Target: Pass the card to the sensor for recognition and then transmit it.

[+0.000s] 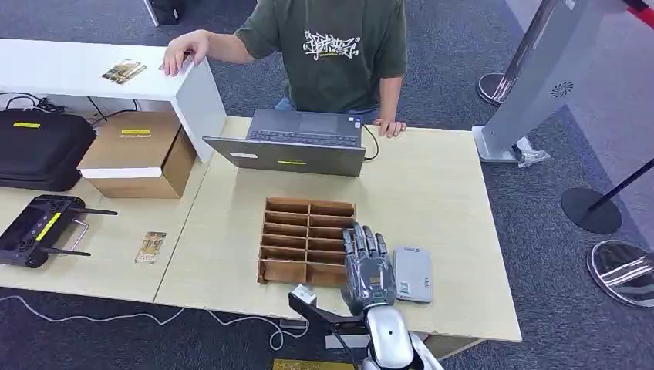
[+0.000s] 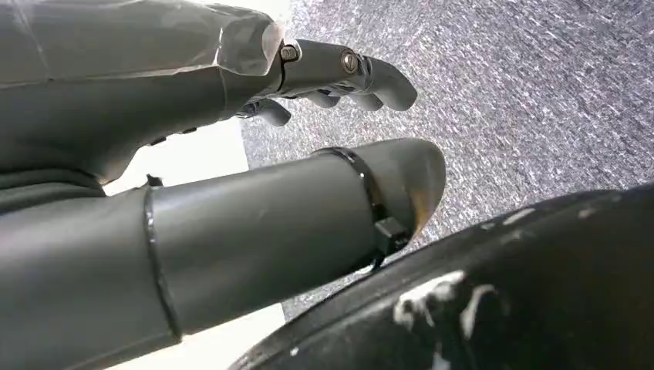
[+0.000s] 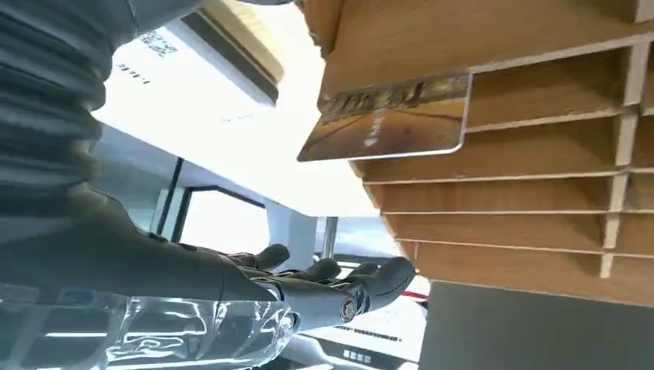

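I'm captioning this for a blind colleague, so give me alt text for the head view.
The robot's right hand hovers, fingers extended, between a wooden slotted rack and a grey sensor on a light table; a person sits behind a laptop.

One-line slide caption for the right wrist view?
Right robot hand, open, near the wooden rack, where a card sticks out of one slot.

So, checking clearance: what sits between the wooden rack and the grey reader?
The right hand, fingers stretched forward, sits between the wooden rack and the grey reader, as the head view shows.
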Robot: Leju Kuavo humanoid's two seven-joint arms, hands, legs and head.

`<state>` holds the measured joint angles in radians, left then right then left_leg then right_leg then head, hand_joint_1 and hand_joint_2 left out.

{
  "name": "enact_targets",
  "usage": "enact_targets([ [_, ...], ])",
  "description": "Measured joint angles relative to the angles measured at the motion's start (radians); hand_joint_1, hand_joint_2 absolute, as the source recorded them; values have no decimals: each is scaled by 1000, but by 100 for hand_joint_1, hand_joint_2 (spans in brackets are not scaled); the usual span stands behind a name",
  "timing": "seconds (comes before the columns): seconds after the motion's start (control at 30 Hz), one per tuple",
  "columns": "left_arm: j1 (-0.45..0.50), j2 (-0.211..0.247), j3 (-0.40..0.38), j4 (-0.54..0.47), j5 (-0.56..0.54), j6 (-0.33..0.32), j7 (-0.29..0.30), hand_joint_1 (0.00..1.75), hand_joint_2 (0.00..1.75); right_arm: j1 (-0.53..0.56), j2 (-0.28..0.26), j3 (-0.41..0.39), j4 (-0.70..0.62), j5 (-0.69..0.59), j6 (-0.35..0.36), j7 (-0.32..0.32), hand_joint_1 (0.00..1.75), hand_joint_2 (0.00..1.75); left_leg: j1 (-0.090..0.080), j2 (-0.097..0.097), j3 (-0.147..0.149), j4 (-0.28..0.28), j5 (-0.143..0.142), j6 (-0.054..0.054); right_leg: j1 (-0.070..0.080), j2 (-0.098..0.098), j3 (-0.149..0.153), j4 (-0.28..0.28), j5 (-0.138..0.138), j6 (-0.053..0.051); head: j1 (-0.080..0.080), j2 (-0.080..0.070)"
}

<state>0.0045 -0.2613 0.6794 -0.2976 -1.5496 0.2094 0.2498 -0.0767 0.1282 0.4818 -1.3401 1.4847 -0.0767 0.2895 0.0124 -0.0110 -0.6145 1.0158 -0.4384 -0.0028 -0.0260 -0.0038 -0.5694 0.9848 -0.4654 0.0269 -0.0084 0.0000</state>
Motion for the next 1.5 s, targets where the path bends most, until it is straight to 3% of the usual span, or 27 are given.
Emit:
enact_targets([
  [0.67,7,-2,-29,-13,0,3,8,0,0,16,21,14,-18,-30,13,-28,0,175,0,0,0,0,0,0,0,0,0,0,0,0,0,0],
  [1.5,9,-4,-11,-13,1,6,-20,0,0,-81,48,74,98,-61,9,-41,0,175,0,0,0,0,0,0,0,0,0,0,0,0,0,0],
])
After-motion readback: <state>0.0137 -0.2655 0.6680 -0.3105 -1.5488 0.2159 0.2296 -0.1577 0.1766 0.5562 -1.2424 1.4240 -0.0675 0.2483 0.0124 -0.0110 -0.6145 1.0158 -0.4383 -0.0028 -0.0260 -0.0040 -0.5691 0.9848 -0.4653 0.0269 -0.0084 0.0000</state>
